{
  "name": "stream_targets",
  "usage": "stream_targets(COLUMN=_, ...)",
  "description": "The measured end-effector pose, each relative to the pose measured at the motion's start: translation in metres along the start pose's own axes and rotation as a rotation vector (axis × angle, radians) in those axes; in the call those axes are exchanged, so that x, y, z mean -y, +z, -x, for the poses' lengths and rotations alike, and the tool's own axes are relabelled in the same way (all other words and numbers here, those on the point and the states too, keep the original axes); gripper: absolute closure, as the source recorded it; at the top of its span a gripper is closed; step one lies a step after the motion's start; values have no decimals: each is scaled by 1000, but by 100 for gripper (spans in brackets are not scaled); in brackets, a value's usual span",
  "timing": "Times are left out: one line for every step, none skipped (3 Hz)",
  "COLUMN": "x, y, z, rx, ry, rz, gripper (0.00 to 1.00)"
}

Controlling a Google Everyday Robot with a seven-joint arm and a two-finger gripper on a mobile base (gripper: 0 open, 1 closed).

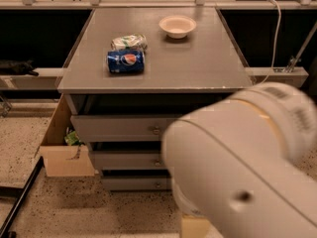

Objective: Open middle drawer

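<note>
The grey cabinet has three flat drawer fronts, each with a small round metal knob. The middle drawer (124, 160) is the mid-sized front, between the widest top drawer (116, 127) and the narrowest bottom drawer (131, 184). Its knob (157, 162) shows just left of my arm. My white arm (242, 167) fills the lower right and hides the right half of all three fronts. Only a tan part of my gripper (195, 228) shows at the bottom edge, below and to the right of the middle drawer's knob.
On the cabinet top (198, 68) lie a blue Pepsi can (125, 62), a crumpled pale can (129, 41) and a white bowl (177, 26). An open cardboard box (64, 155) stands on the floor left of the drawers. A black bar (20, 202) crosses the lower left floor.
</note>
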State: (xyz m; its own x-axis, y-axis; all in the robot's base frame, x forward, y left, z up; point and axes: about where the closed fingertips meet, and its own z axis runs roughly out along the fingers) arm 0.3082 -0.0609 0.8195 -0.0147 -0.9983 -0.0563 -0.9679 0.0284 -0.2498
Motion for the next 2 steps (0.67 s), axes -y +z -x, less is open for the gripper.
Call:
stream_targets(x=25, y=54, z=32, rx=-9, ry=-44, rz=83, gripper=0)
stream_targets(x=26, y=82, z=35, rx=0, ry=18, rz=144, gripper=0)
